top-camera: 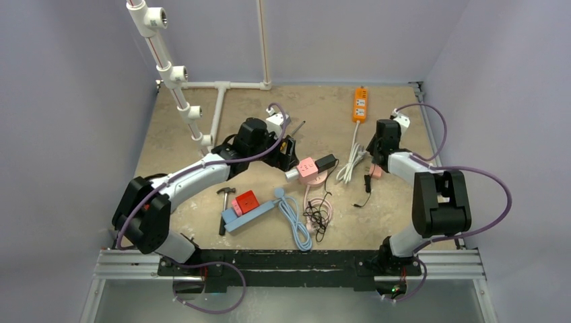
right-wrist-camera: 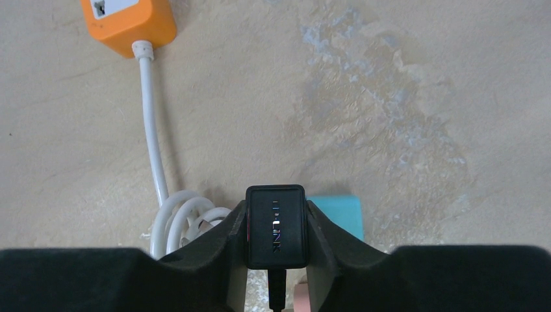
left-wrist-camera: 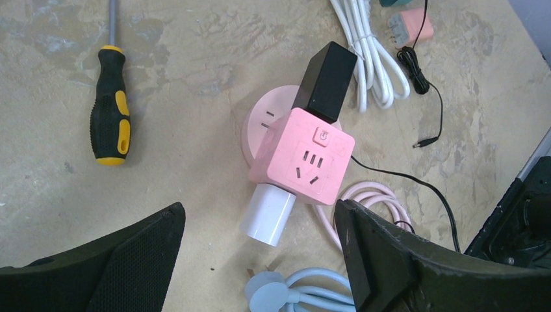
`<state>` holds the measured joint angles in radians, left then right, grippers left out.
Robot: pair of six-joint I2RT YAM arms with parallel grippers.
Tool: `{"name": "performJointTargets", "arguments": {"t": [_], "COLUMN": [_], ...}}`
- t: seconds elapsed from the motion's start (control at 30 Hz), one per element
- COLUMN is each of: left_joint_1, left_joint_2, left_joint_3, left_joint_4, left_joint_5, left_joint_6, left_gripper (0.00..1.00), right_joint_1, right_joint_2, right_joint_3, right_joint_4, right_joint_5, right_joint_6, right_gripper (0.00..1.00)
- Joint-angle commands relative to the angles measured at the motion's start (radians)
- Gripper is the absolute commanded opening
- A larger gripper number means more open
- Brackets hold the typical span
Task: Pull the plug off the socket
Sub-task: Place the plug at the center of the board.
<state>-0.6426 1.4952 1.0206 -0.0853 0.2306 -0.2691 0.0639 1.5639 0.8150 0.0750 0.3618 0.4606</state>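
Top view: the left gripper [top-camera: 290, 157], jaws spread, hovers with the pink cube socket [top-camera: 308, 167] just at its four o'clock, so this arm is nearer. Left wrist: a black plug [left-wrist-camera: 325, 81] leaves the socket toward one o'clock, a white plug [left-wrist-camera: 268, 214] toward seven, with a screwdriver [left-wrist-camera: 110, 107] well apart at ten. Right wrist: the right gripper [right-wrist-camera: 275, 211] pinches a black adapter [right-wrist-camera: 275, 234].

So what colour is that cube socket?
The cube socket is pink; left wrist view shows it best.

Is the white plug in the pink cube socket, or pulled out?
In. The white plug butts flush against the pink cube socket at its side, with no prongs showing.
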Motion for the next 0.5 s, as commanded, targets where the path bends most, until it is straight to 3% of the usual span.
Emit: {"name": "performJointTargets", "arguments": {"t": [0.0, 0.13, 0.4, 0.47], "left_joint_1": [-0.011, -0.020, -0.029, -0.030], "left_joint_2": [0.024, 0.046, 0.068, 0.069], "left_joint_3": [0.019, 0.024, 0.032, 0.036], "left_joint_4": [0.004, 0.003, 0.000, -0.005], "left_joint_5": [0.009, 0.025, 0.047, 0.049], "left_joint_6": [0.016, 0.016, 0.016, 0.020], "left_gripper": [0.86, 0.86, 0.86, 0.86], "right_joint_1": [-0.007, -0.006, -0.007, -0.006], "right_joint_2": [0.018, -0.006, -0.114, -0.156], "right_joint_3": [0.031, 0.015, -0.022, -0.032], "right_joint_4": [0.038, 0.048, 0.056, 0.062], "right_joint_5": [-0.052, -0.051, -0.082, -0.096], "right_joint_6": [0.012, 0.016, 0.017, -0.001], "right_gripper": [0.43, 0.63, 0.86, 0.88]}}
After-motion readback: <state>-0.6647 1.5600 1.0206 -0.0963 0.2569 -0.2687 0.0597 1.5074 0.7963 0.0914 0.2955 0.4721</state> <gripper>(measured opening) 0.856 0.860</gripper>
